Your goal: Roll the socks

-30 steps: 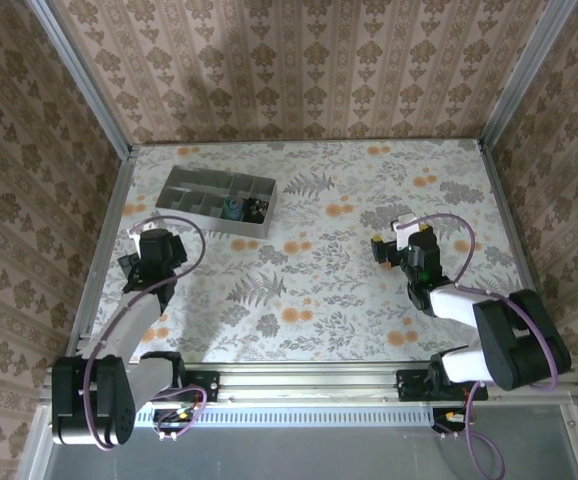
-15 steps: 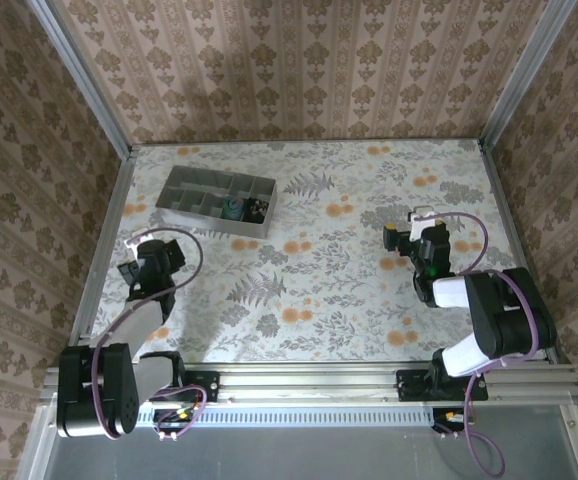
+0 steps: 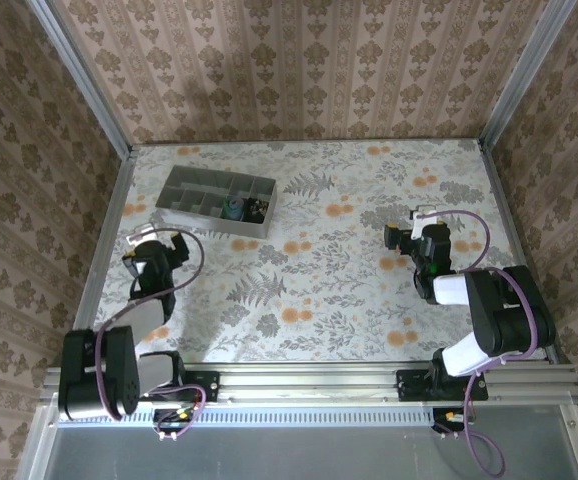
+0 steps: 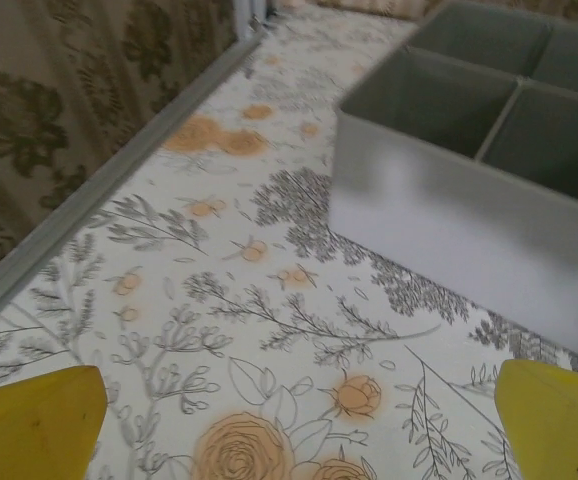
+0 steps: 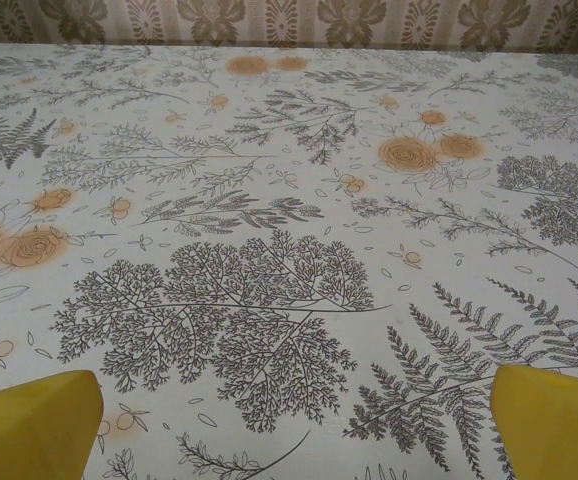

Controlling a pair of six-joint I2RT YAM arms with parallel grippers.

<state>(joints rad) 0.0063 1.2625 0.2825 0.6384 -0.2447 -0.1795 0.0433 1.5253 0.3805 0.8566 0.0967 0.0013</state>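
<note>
The socks sit as two small bundles in two neighbouring compartments of the grey tray (image 3: 184, 190), at its near right end: a teal one (image 3: 232, 208) and a dark one (image 3: 255, 211). My left gripper (image 3: 155, 248) hangs low at the table's left side, near-left of the tray, open with nothing between its yellow fingertips (image 4: 34, 420). In the left wrist view the gripper (image 4: 299, 425) faces the tray wall (image 4: 439, 215). My right gripper (image 3: 416, 232) is at the right side, far from the tray. It stands open (image 5: 294, 425) over bare floral cloth.
The table is covered with a floral cloth (image 3: 349, 270) and boxed in by wallpapered walls. A metal rail (image 4: 99, 190) runs along the left edge close to my left gripper. The tray's near compartments (image 4: 439, 95) look empty except at the right end.
Both arms have shifted slightly. The left gripper stayed nearly in place; the right gripper moved right. Both stayed open, and the tray's contents did not move.
</note>
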